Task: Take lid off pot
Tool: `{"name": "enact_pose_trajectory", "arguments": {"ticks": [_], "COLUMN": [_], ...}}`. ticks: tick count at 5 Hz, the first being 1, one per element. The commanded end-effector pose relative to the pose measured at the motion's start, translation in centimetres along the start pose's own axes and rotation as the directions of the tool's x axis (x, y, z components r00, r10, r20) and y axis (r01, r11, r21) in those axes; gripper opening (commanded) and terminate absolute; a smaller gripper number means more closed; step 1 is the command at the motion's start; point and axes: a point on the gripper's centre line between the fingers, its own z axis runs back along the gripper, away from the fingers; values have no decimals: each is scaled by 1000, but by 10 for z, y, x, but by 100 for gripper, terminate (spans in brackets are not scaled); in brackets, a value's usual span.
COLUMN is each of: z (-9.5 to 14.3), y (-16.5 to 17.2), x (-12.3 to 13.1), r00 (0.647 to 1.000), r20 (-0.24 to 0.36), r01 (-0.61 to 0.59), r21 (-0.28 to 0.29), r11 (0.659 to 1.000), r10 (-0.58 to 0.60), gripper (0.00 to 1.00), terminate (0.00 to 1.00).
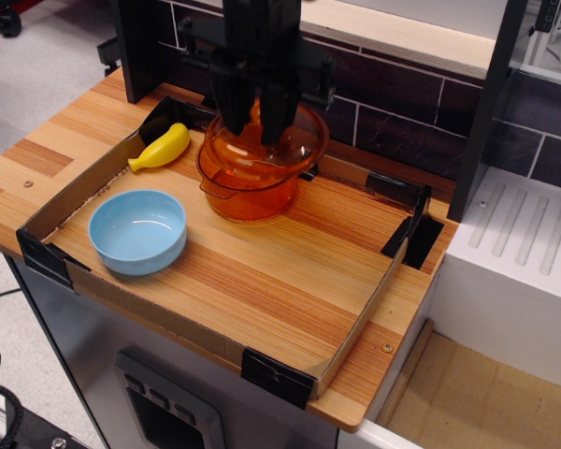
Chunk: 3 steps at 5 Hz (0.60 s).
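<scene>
Gripping the amber lid [279, 140] by its knob, the gripper [256, 120] has its jaws clamped on it, holding the lid tilted just above the pot [248, 185], offset to the right. Both sit at the back of a striped wooden worktop [262, 281] edged with cardboard, before a dark brick wall [402, 122]. A light blue bowl [137, 231] and a yellow banana [161, 148] lie nearby.

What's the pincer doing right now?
Pincer: closed on the lid by its knob, lid held above the pot.
</scene>
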Motion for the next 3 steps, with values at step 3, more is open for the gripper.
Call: {"name": "enact_pose_trajectory", "arguments": {"ticks": [3], "z": [-50], "y": [-18], "x": [-33], "r00": [988], "r20": [-5], "r01": [154], "r21": [81], "r11": [985], "r10": [-154], "gripper": [0], "terminate": [0]}}
